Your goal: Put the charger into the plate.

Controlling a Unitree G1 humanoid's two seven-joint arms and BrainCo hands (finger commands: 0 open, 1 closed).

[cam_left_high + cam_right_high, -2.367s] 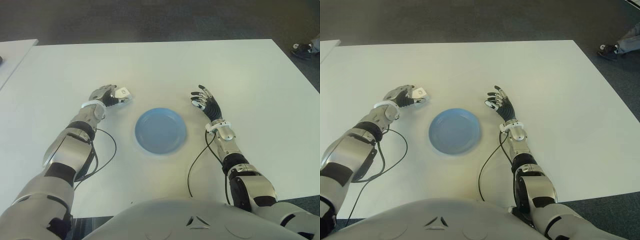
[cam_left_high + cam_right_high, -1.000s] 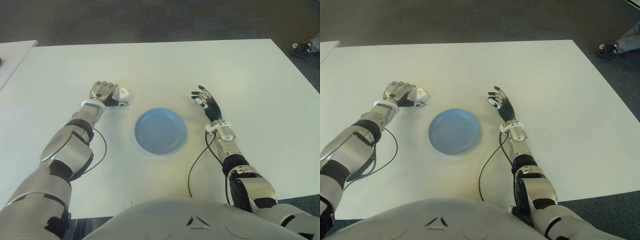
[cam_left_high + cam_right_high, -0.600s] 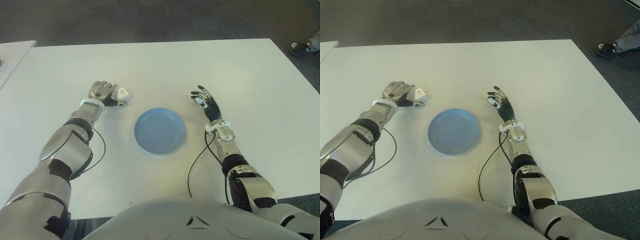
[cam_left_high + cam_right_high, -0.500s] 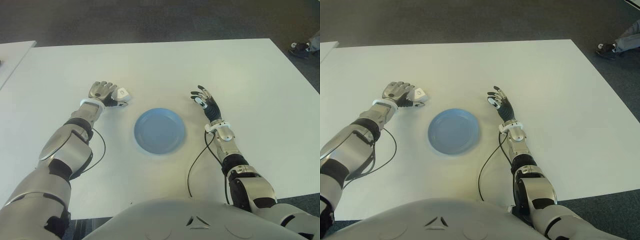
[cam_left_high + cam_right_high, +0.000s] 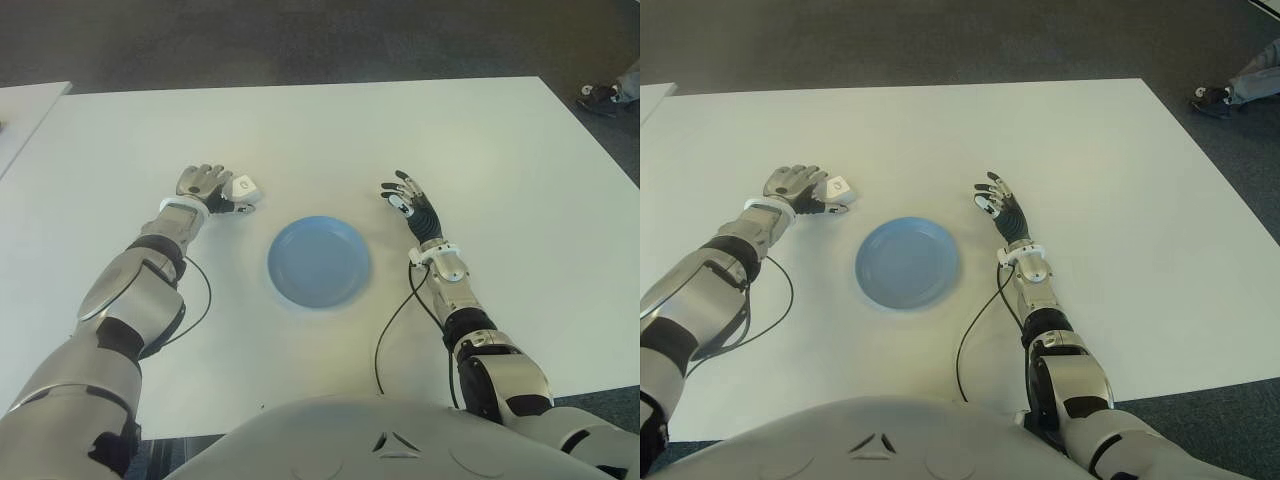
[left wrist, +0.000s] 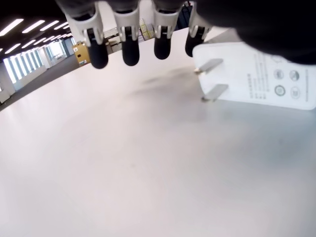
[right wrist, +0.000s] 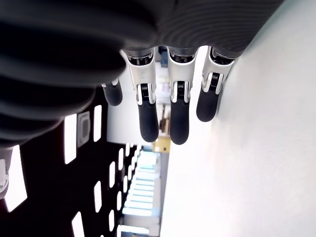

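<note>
The white charger (image 5: 243, 189) lies on the white table (image 5: 330, 130), left of and beyond the blue plate (image 5: 318, 262). My left hand (image 5: 207, 182) is palm down just left of the charger, thumb side against it. In the left wrist view the fingers (image 6: 128, 47) stretch out over bare table and hold nothing, while the charger (image 6: 261, 74) sits beside them with its two prongs showing. My right hand (image 5: 408, 200) shows to the right of the plate, fingers (image 7: 148, 113) spread and holding nothing.
Thin black cables (image 5: 385, 330) run along both forearms over the table. A second table's corner (image 5: 25, 110) shows at the far left. A person's shoe (image 5: 603, 96) is on the floor past the table's far right corner.
The left hand, which was open beside the charger 2.4 s ago, has turned palm down and still does not hold it. The charger lies on the table. The right hand has barely moved.
</note>
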